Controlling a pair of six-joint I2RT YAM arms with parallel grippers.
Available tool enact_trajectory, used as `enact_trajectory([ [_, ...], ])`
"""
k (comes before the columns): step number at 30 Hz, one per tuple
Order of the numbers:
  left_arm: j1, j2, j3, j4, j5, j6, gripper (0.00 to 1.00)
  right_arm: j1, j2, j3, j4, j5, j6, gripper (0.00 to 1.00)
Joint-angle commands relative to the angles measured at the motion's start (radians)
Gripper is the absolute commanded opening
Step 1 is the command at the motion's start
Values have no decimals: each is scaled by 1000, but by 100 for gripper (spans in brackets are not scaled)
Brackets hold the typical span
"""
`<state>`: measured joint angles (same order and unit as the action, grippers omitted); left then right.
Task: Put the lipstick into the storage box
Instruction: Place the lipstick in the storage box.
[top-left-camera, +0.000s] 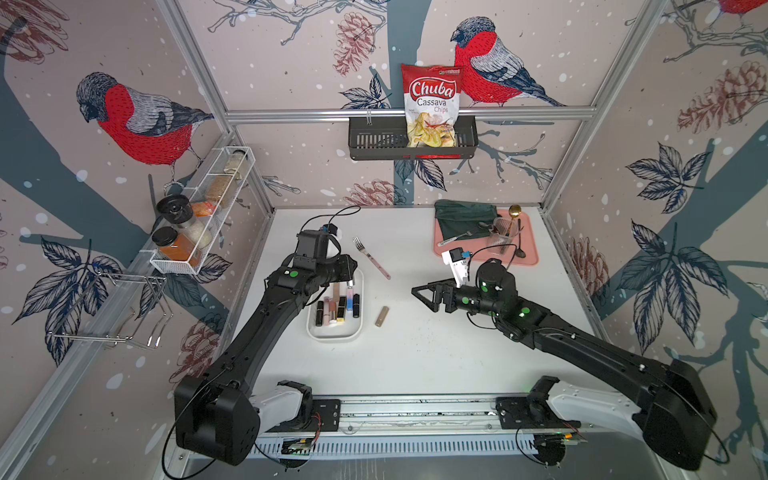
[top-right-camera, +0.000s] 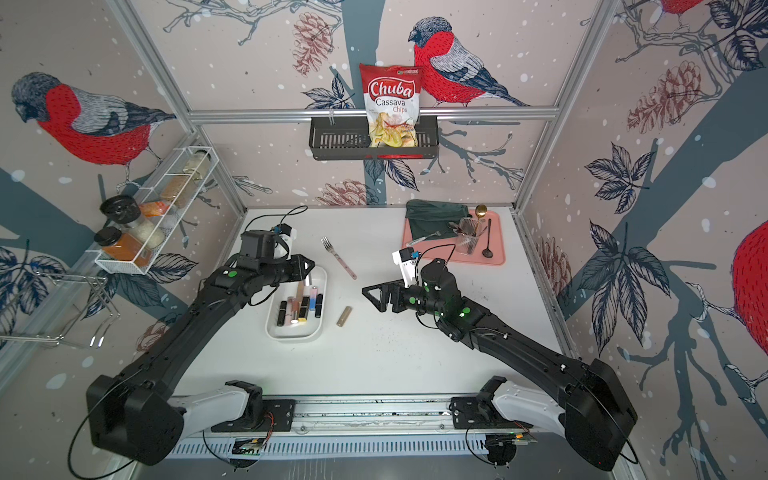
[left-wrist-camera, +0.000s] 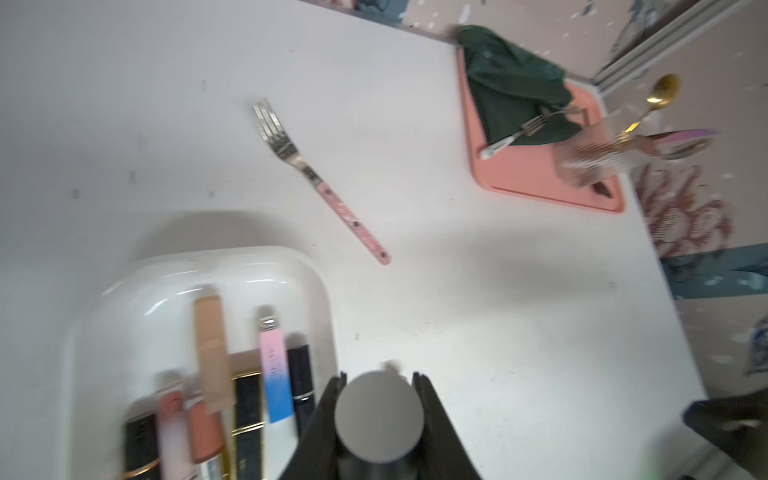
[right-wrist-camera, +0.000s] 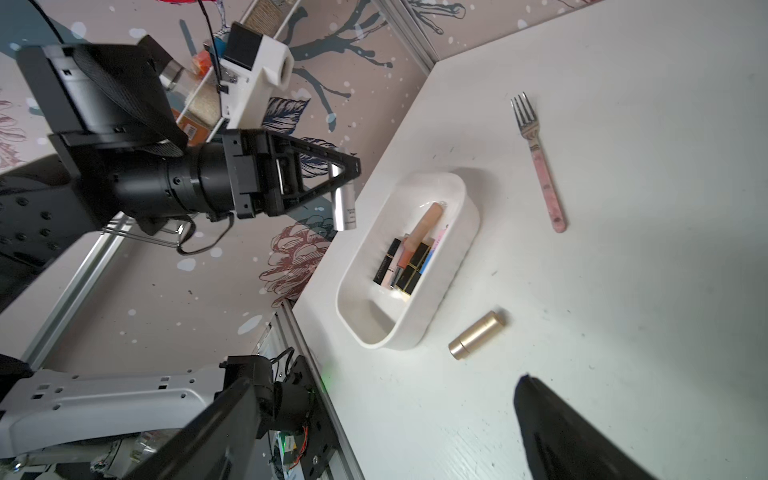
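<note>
The left end effector (right-wrist-camera: 351, 170) is clenching the silver lipstick (right-wrist-camera: 345, 208) above the far end of the storage box (top-left-camera: 334, 334), close by its rim. The tube is hanging at a slant, its long axis crossing the fingers. Other lipsticks (top-left-camera: 336, 307) are lying inside the box along its length. A gold lipstick (top-left-camera: 382, 316) is resting on its side on the surface (top-left-camera: 415, 365), just beside the box's right wall, its long axis running near to far and leaning slightly right. The right end effector (top-left-camera: 415, 291) is hovering nearby, jaws spread and empty.
</note>
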<state>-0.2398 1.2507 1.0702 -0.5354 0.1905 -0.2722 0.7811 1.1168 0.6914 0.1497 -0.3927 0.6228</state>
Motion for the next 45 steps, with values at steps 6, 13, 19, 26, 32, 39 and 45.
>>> enact_trajectory([
  [6, 17, 142, 25, -68, -184, 105, 7, 35, 21, -6, 14, 40, -27, 100],
  [13, 93, 174, -134, 59, -229, 100, 5, 41, 5, -17, -7, 49, -40, 100],
  [19, 123, 174, -134, 90, -270, 103, 5, 42, 14, -42, 36, 40, -22, 100],
  [26, 140, 221, -109, 112, -249, 99, 5, 68, 56, -44, 78, 39, -3, 100],
  [32, 150, 253, -96, 144, -241, 93, 5, 80, 60, -43, 82, 47, 1, 100],
  [39, 181, 306, -91, 167, -197, 91, 5, 85, 59, -49, 88, 57, 5, 100],
  [45, 201, 325, -87, 175, -172, 88, 17, 86, 64, -56, 101, 57, 5, 100],
])
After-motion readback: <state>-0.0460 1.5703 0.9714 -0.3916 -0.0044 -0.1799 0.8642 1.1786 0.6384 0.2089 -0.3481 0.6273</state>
